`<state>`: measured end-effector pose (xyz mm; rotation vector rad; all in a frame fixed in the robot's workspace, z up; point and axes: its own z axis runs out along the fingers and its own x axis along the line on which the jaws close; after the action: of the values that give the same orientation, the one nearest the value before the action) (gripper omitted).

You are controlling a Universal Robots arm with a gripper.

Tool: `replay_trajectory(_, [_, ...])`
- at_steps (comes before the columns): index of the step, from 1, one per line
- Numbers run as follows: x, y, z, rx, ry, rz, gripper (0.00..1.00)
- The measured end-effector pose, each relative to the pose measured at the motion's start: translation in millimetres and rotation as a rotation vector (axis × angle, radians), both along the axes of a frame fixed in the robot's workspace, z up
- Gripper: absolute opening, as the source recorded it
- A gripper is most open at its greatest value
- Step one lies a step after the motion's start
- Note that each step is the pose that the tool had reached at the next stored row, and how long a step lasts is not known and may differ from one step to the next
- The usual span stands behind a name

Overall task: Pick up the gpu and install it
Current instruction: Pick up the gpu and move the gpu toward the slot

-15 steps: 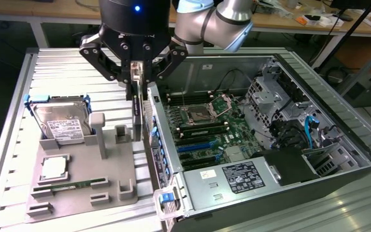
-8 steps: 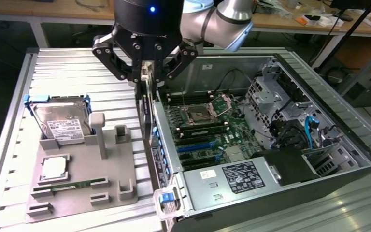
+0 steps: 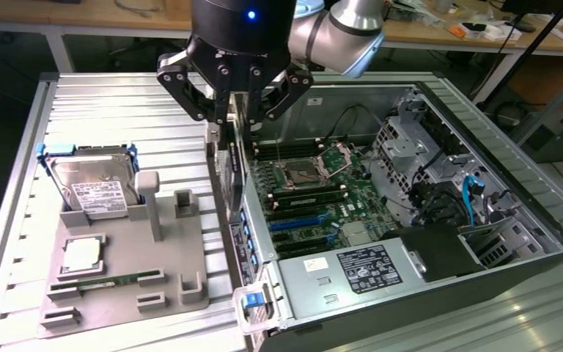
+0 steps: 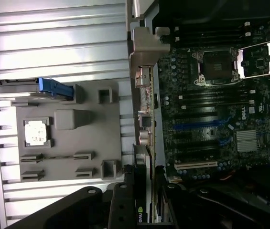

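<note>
The gpu [image 3: 232, 183] hangs edge-on as a thin dark card from my gripper [image 3: 238, 121], which is shut on its upper end. It hangs right at the left wall of the open computer case [image 3: 516, 183], between the grey parts holder and the motherboard [image 3: 311, 194]. In the wrist view the gpu [image 4: 144, 124] runs away from my gripper [image 4: 144, 195]. Its silver bracket [image 4: 146, 45] is at the far end, beside the case wall. The blue card slots [image 3: 296, 220] lie just to the exterior view's right of the card's lower end.
A grey parts holder [image 3: 179, 293] on the ribbed table carries a hard drive with blue rails [image 3: 91, 183], a silver processor [image 3: 81, 253] and a green memory stick [image 3: 100, 282]. A power supply [image 3: 360, 268] and cables [image 3: 438, 198] fill the near and right parts of the case.
</note>
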<state>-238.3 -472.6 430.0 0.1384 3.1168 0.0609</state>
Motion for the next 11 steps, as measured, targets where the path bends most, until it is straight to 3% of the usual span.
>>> replay_trajectory(11, [19.2,0.0,0.1,-0.0001,0.0018,0.0,0.27])
